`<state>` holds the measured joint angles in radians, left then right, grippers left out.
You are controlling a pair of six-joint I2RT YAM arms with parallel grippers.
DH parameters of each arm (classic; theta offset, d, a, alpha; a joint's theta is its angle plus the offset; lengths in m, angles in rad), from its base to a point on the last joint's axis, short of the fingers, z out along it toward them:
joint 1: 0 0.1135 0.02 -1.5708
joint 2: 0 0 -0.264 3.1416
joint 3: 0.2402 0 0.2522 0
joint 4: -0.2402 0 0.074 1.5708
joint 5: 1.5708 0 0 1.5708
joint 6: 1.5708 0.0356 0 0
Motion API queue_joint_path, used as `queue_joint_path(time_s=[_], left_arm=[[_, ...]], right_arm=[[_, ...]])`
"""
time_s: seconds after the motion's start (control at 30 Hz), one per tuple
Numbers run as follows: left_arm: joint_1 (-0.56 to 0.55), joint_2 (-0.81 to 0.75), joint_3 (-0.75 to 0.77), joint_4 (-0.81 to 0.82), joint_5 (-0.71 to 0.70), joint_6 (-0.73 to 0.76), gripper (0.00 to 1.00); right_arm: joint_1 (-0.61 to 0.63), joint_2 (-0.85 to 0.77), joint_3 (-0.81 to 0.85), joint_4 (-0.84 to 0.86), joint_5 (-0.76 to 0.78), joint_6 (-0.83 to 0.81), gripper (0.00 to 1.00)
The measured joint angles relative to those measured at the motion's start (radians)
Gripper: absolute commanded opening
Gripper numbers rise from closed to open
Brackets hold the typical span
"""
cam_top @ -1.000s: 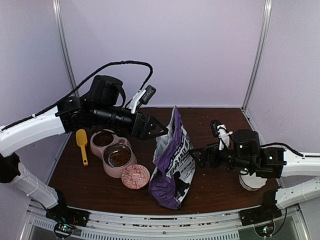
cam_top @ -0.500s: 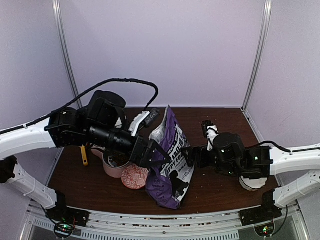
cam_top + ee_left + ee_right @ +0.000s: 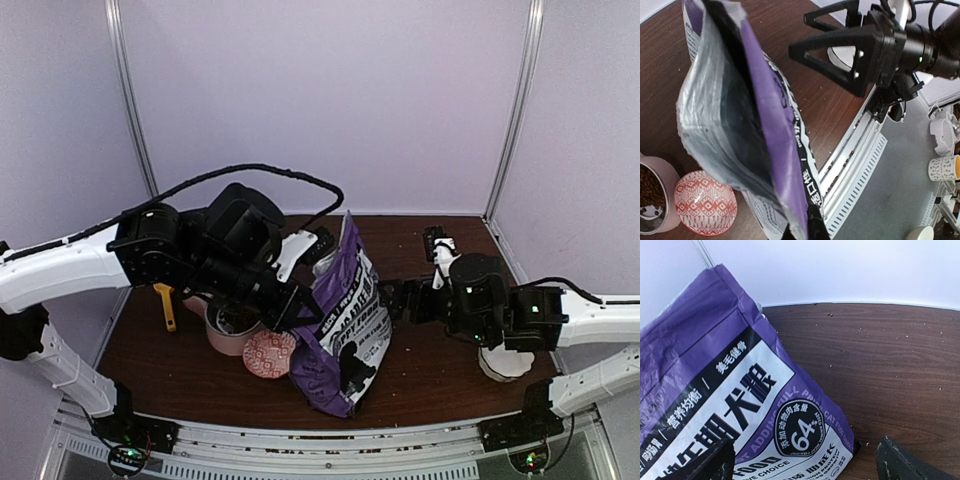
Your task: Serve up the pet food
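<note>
The purple pet food bag (image 3: 345,320) stands in the middle of the table, its mouth (image 3: 725,100) gaping. My left gripper (image 3: 303,312) is shut on the bag's top rim (image 3: 807,220) at its left side. Brown kibble fills the steel bowl (image 3: 646,192) of the pink feeder (image 3: 222,335), mostly hidden under my left arm. My right gripper (image 3: 395,300) is open, level with the bag's right face. In the right wrist view its fingers (image 3: 905,462) stand wide, with the bag's printed corner (image 3: 805,435) between them and not touched.
A red patterned dish (image 3: 268,353) lies beside the feeder, touching the bag's foot. A yellow scoop (image 3: 165,305) lies left of the feeder. A white cup (image 3: 505,363) sits under my right arm. The table's metal front rail (image 3: 860,150) runs close by.
My left gripper has come down and toward the front and shut on the bag's rim. The bag's top is pulled upright. My right gripper barely moved.
</note>
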<state>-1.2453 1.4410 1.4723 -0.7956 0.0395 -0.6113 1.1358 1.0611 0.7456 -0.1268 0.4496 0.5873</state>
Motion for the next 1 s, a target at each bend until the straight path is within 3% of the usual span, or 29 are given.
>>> queue_joint_path(time_s=[0.17,0.4,0.63,0.83,1.0], left_arm=[[0.002,0.048,0.086,-0.084,0.013,0.157,0.0],[0.014,0.061,0.175,-0.263,0.027,0.531,0.0],[0.014,0.038,0.192,-0.355,0.005,0.757,0.0],[0.013,0.022,0.192,-0.383,-0.003,0.819,0.0],[0.013,0.021,0.191,-0.385,-0.002,0.842,0.0]], right_arm=[[-0.125,-0.109,0.0,-0.034,-0.11,-0.063,1.0],[-0.292,-0.264,-0.018,-0.065,-0.402,-0.166,1.0],[-0.33,-0.362,-0.036,-0.069,-0.66,-0.247,1.0],[-0.345,-0.315,-0.035,-0.064,-0.823,-0.335,1.0],[-0.349,-0.156,0.04,-0.076,-0.978,-0.435,0.99]])
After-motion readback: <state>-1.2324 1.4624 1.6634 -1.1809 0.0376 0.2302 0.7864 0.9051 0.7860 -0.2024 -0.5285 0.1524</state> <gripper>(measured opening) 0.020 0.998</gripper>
